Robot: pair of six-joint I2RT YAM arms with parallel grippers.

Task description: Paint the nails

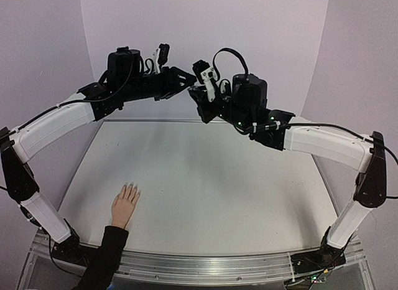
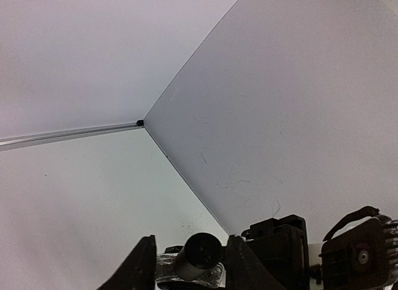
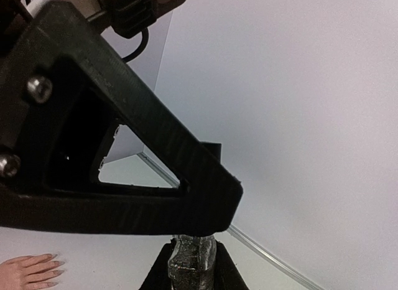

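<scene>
- Both arms are raised high at the back of the table [image 1: 217, 178], with their tools meeting in mid-air over the far edge.
- right gripper [image 3: 194, 249]: jaws closed tight on a small bottle [image 3: 194, 265] that looks grey and crinkly. It stands upright between the fingers.
- left gripper [image 2: 191, 241]: jaws part open, one finger on each side of the bottle's black cap [image 2: 202, 251]. The cap sits just beside the fingers, but I can't tell if they actually press on it.
- In the right wrist view, a big black finger of the left gripper fills the frame just above the bottle.
- hand [image 1: 125, 204]: pale peach, lying flat on the table near the front left, fingers pointing to the far side, well apart from both grippers.
- nails [image 1: 132, 188]: at the fingertips, too small to tell if there is any paint on them.
- black sleeve [image 1: 106, 252] runs from the wrist off the near edge, beside the left arm's base.
</scene>
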